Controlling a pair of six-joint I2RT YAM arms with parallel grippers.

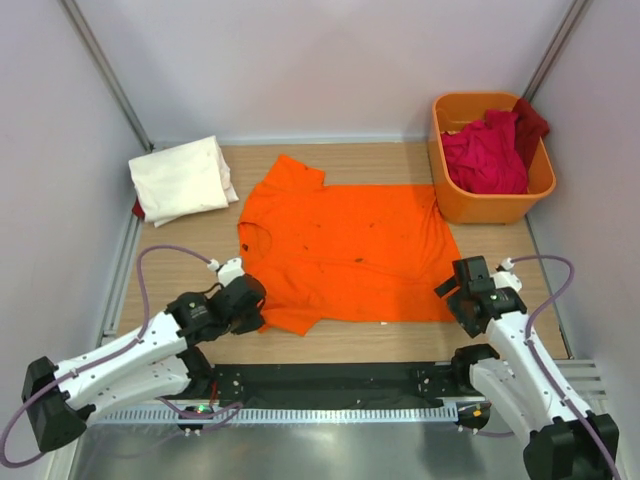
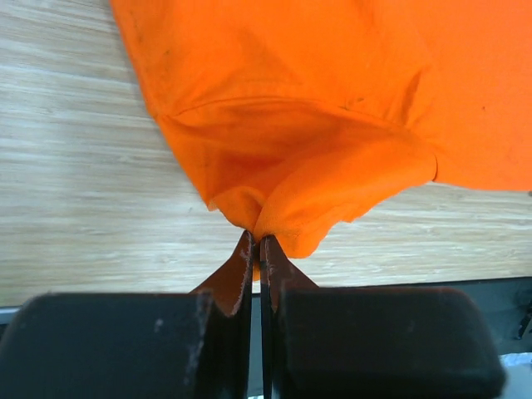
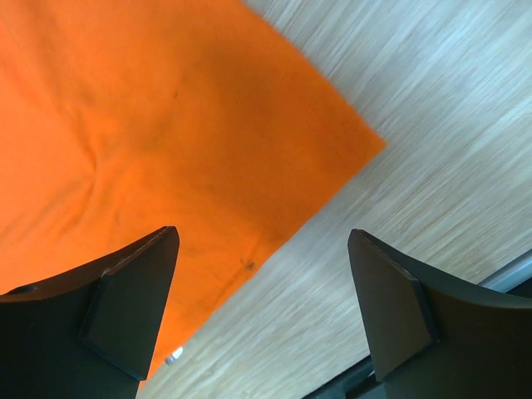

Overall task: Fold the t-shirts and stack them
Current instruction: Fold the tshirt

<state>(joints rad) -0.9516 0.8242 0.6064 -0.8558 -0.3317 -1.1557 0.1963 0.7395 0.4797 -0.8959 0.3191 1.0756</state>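
My left gripper (image 2: pixel 258 249) is at the near left corner of the orange t-shirt (image 1: pixel 350 245). It is clamped fully closed on the shirt's near sleeve, with the cloth bunched into a pinch between its 2 jaws.

My right gripper (image 3: pixel 262 237) hangs over the near right corner of the same shirt. Its jaws are spread wide and hold nothing, and the hem corner shows below and between them. I cannot tell whether the fingers touch the cloth.

The orange t-shirt lies spread out flat on the wooden table (image 1: pixel 350 340), collar to the left and hem to the right. I see no fold in it.

Just beyond its far left corner lies the cream-white t-shirt (image 1: pixel 182 178), folded into a neat rectangle. A sliver of dark red cloth (image 1: pixel 137 208) peeks from under it on the side away from the orange shirt. I cannot tell whether that is another folded shirt.

Just beyond the orange shirt's far right corner stands the orange tub (image 1: pixel 490 208). Inside is a crumpled crimson t-shirt (image 1: pixel 487 155), with a darker red one (image 1: pixel 530 125) draped over the rim. I cannot tell how many shirts are in there.

My judgement is that the task is in its early part. At least 1 shirt is folded and set down as the start of a stack. The orange shirt is gripped but not yet folded. The red shirts in the tub have yet to be taken out, folded and stacked.
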